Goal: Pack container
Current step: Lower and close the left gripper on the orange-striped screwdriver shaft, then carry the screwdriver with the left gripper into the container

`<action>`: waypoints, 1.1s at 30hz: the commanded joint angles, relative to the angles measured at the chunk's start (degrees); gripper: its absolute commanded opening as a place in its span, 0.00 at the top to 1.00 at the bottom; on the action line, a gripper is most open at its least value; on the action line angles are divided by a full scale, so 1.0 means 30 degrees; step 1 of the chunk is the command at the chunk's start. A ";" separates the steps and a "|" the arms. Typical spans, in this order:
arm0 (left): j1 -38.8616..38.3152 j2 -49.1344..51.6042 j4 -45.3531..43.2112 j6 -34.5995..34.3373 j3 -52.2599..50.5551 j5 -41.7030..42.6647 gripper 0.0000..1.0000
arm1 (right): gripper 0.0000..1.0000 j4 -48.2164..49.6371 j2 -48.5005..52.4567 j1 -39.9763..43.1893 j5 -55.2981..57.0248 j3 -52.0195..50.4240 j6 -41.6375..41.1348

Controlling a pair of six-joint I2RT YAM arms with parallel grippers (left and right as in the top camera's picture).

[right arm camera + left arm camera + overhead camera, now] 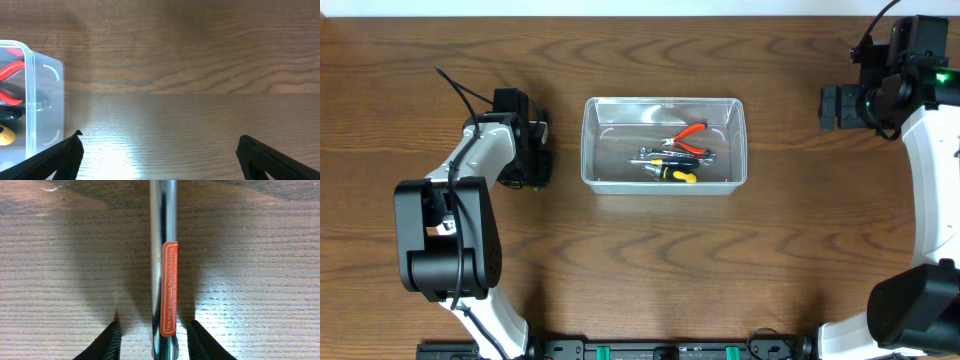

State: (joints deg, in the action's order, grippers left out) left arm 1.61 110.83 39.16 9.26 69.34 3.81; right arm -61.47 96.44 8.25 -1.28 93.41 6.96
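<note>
The clear plastic container [592, 150] stands at the table's middle and holds red-handled pliers [686, 136], a yellow-and-black screwdriver [673, 172] and a silver tool [653, 155]. My left gripper [527, 150] is low over the table to the container's left. In the left wrist view its jaws [155, 326] are open on either side of a chrome bar with an orange label [162, 230] that lies on the wood, with gaps on both sides. My right gripper [840, 108] is open and empty [159, 137] to the right of the container [45, 100].
Brown wooden table [650, 270]. Both arm bases stand at the front edge, left and right. The chrome bar is hidden under my left gripper in the overhead view.
</note>
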 commanded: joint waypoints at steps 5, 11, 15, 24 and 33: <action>-0.0007 0.0036 0.0146 0.0051 -0.0350 0.0138 0.73 | 0.01 0.0051 0.0036 0.0189 0.0146 0.0044 0.0291; -0.0007 0.0029 0.0146 0.0044 -0.0350 0.0138 0.81 | 0.01 0.0051 0.0036 0.0189 0.0146 0.0044 0.0284; -0.0007 0.0029 0.0146 0.0044 -0.0350 0.0138 0.92 | 0.01 0.0051 0.0036 0.0189 0.0146 0.0044 0.0284; -0.0007 -0.0590 0.0692 0.0007 0.0219 0.0138 0.94 | 0.01 0.0058 0.0036 0.0189 0.0146 0.0044 0.0291; -0.0313 -0.4903 0.3213 -0.1974 0.4590 0.0153 0.94 | 0.01 0.0087 0.0036 0.0189 0.0146 0.0044 0.0284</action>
State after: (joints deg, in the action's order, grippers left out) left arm 1.43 102.85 48.58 5.54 77.67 4.10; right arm -61.45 96.44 8.25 -1.28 93.41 6.96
